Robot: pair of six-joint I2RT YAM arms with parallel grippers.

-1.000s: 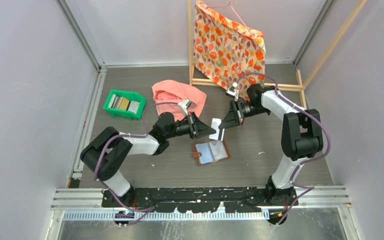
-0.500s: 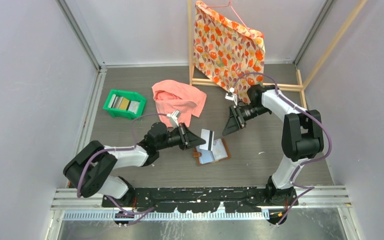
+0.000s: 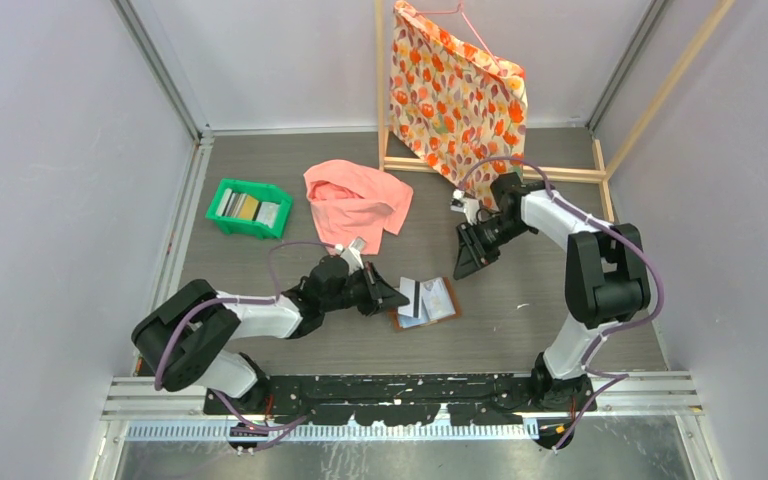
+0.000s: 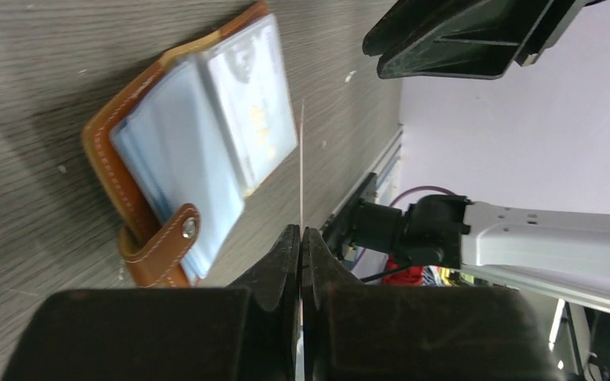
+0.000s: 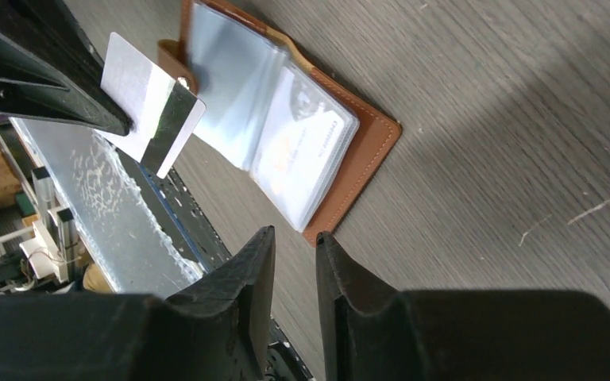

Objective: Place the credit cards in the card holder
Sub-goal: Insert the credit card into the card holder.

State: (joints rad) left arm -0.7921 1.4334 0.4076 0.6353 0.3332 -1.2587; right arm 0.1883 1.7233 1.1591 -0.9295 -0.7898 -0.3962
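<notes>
The card holder (image 3: pixel 436 303) lies open on the table, brown leather with pale pockets (image 4: pixel 206 143) (image 5: pixel 286 119). My left gripper (image 3: pixel 392 296) is shut on a white credit card with a dark stripe (image 3: pixel 413 297), held just over the holder's left half. In the left wrist view the card is a thin edge-on line (image 4: pixel 302 159) rising from the closed fingertips (image 4: pixel 302 238). The right wrist view shows its face (image 5: pixel 151 107). My right gripper (image 3: pixel 463 265) (image 5: pixel 295 238) hovers up and to the right of the holder, slightly open with nothing between its fingers. More credit cards (image 3: pixel 245 207) lie in the green tray.
The green tray (image 3: pixel 222 225) stands at the left. A pink cloth (image 3: pixel 358 198) lies behind my left arm. A floral cloth (image 3: pixel 457 90) hangs on a wooden frame (image 3: pixel 560 173) at the back. Grey walls close in both sides.
My right gripper let go of the card and opened, moving lower. My left gripper carried the card down and toward the near side, to the card holder.
</notes>
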